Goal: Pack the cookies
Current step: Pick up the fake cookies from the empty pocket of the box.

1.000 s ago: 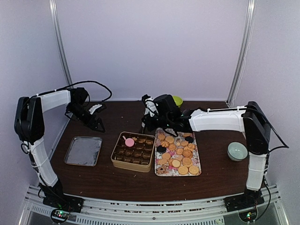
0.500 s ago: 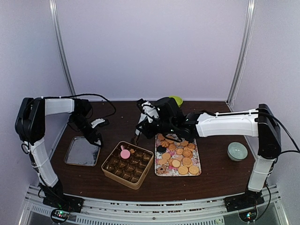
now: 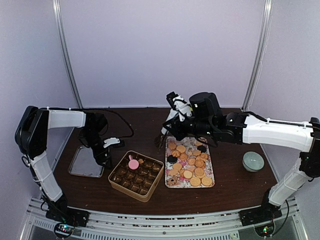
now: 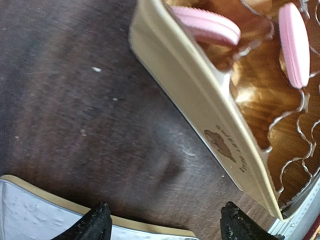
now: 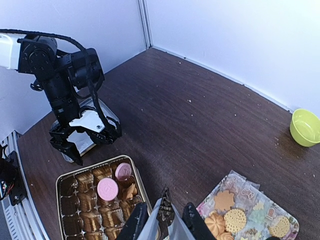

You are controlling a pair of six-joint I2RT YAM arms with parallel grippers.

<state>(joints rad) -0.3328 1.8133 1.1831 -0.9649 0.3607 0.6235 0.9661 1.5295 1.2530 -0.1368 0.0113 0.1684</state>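
Dark table (image 3: 125, 125), packing barely begun.
Most cookies (image 3: 190, 162) are spread right of the tin (image 3: 131, 189), two pink inside. Left gripper (image 4: 167, 222) is held wide, empty, beside it. Right gripper (image 5: 165, 218) is pinched on a pale thing with a dark end (image 5: 164, 209) beyond it.

The left arm folds at the elbow, its wrist turned steeply down. The left gripper (image 4: 165, 227) hangs with jaws spread wide and nothing between its fingertips. The right arm stretches out long and nearly level. The right gripper (image 5: 165, 220) tips downward, its jaws narrowed on a pale thing with a dark end.
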